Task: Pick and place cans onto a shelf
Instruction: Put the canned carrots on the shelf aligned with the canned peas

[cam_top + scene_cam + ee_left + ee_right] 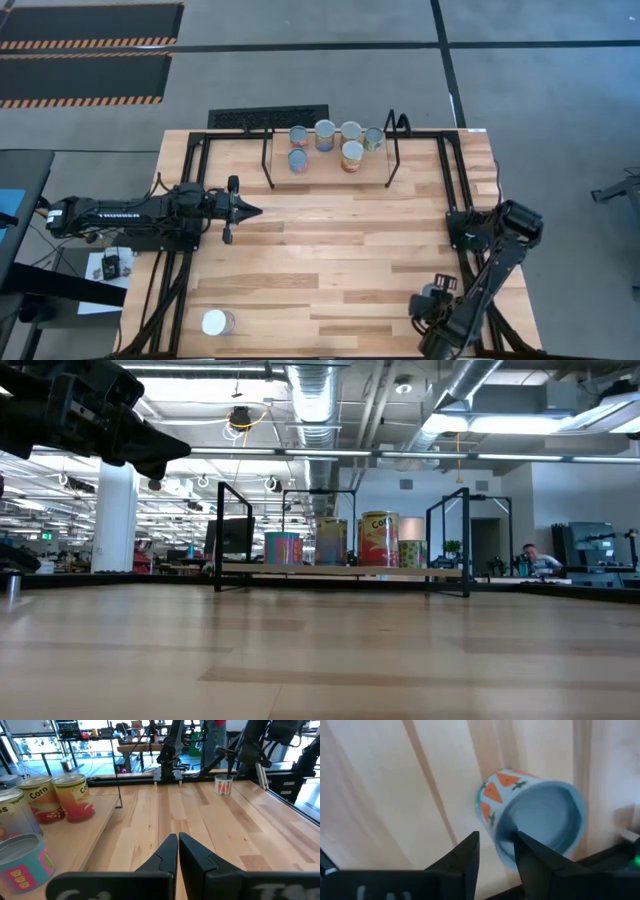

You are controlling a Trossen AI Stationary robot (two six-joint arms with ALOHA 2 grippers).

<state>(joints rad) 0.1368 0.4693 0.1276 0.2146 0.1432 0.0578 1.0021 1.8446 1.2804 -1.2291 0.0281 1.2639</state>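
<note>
The right gripper (496,840), at the table's 5 o'clock, has its fingers parted and gripping nothing, just over a carrot-labelled can (530,815). The left gripper (178,840) waits pinched shut at 9 o'clock. Six cans (324,133) stand on the shelf (330,178) at 12 o'clock, and a white-topped can (217,322) at 7 o'clock.

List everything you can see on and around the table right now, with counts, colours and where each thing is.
Shelf: one, light wood with black rods, far edge of table.
Cans on shelf: six, orange, red and blue labels.
Carrot can: one, pale blue with orange carrots, on table by right gripper.
White-topped can: one, near-left table corner.
Table: one, light wood.
Person: one, far in room.
Left gripper: shut, over table's left side.
Right gripper: open, just short of carrot can.
</note>
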